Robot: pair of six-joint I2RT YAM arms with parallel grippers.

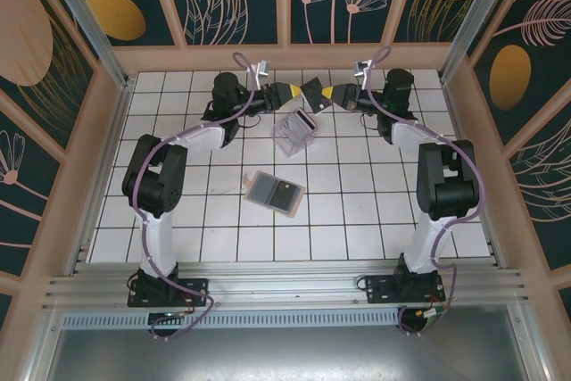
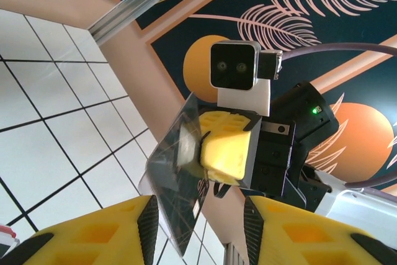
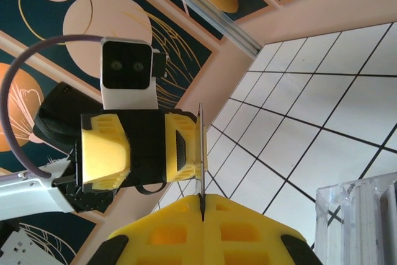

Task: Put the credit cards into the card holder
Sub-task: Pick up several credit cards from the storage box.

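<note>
A dark, glossy credit card [image 1: 313, 95] hangs in the air at the far middle of the table, between the two grippers, which face each other. My right gripper [image 3: 201, 198] is shut on its edge, and the card [image 3: 201, 150] stands edge-on above the fingertips. In the left wrist view the card [image 2: 177, 184] sticks out of the right gripper [image 2: 224, 153]. Its lower corner reaches between the fingers of my open left gripper [image 2: 200, 206], close to the left pad [image 2: 149, 224]. The tan card holder [image 1: 274, 191] lies flat on the tiles mid-table, showing a grey and dark face.
A clear plastic box [image 1: 294, 131] stands on the tiles just in front of the grippers, and its corner [image 3: 356, 221] shows at the lower right of the right wrist view. The wooden back wall [image 1: 294, 58] is close behind both grippers.
</note>
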